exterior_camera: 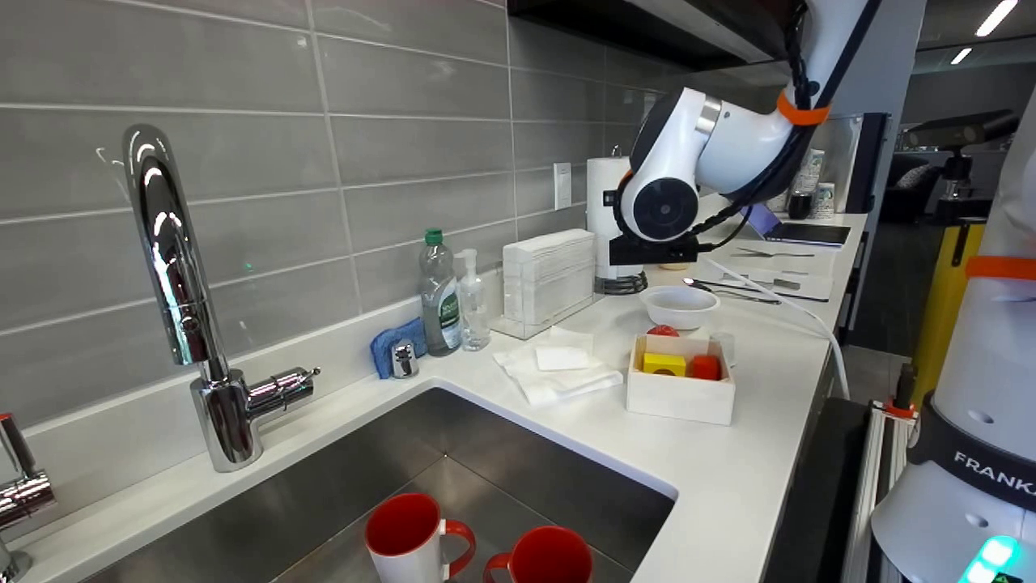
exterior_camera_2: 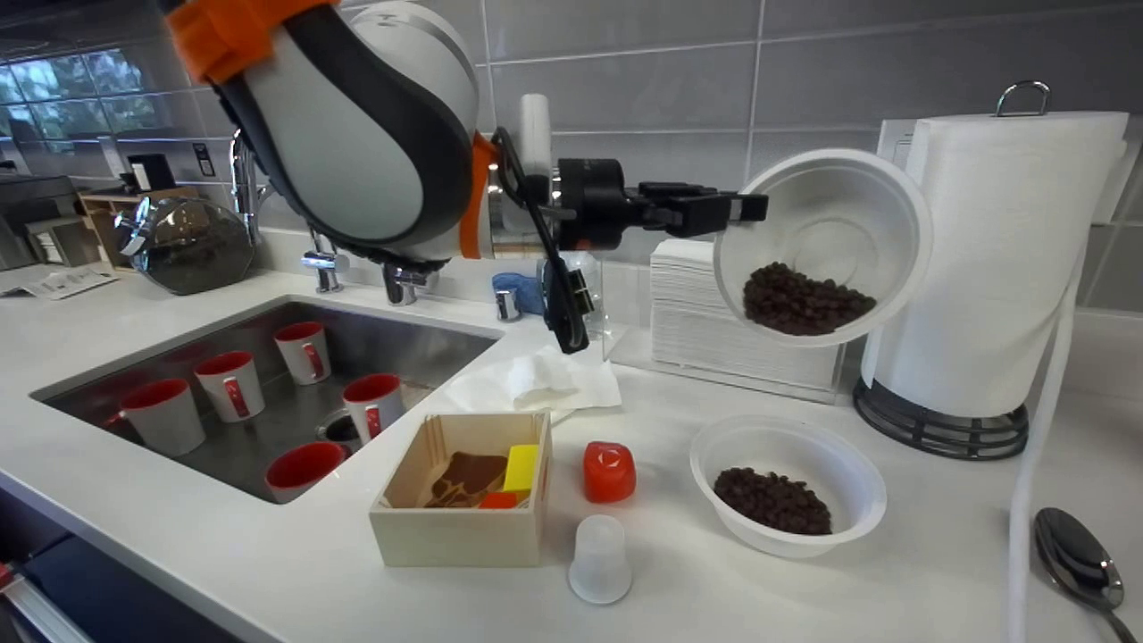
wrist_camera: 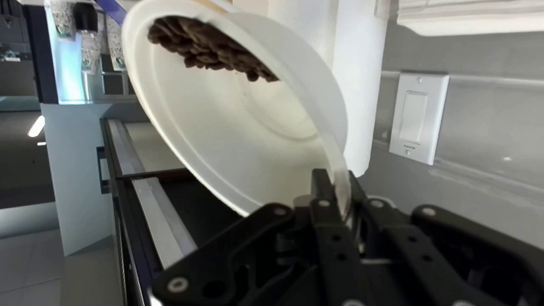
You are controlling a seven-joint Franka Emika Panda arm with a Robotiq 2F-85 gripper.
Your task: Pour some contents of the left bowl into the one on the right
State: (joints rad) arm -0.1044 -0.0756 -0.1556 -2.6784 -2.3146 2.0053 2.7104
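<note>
My gripper point(exterior_camera_2: 755, 207) is shut on the rim of a white bowl point(exterior_camera_2: 839, 234), which it holds in the air, tilted on its side. Dark brown bean-like pieces point(exterior_camera_2: 804, 302) lie along the low side of this bowl. In the wrist view, the fingertips point(wrist_camera: 335, 187) pinch the held bowl's rim point(wrist_camera: 221, 127), and the brown pieces point(wrist_camera: 208, 44) gather near its far edge. A second white bowl point(exterior_camera_2: 844, 469) stands upright on the counter below, with similar pieces point(exterior_camera_2: 772, 500) inside. This bowl also shows in an exterior view point(exterior_camera: 680, 320), where the arm hides the held bowl and fingers.
A paper towel roll point(exterior_camera_2: 1000, 268) and a napkin stack point(exterior_camera_2: 714, 313) stand behind the bowls. A wooden box point(exterior_camera_2: 464, 536), a red object point(exterior_camera_2: 610, 471) and a clear cup point(exterior_camera_2: 600, 563) sit beside the counter bowl. A white cable point(exterior_camera_2: 1040, 429) and spoon point(exterior_camera_2: 1076, 558) lie opposite.
</note>
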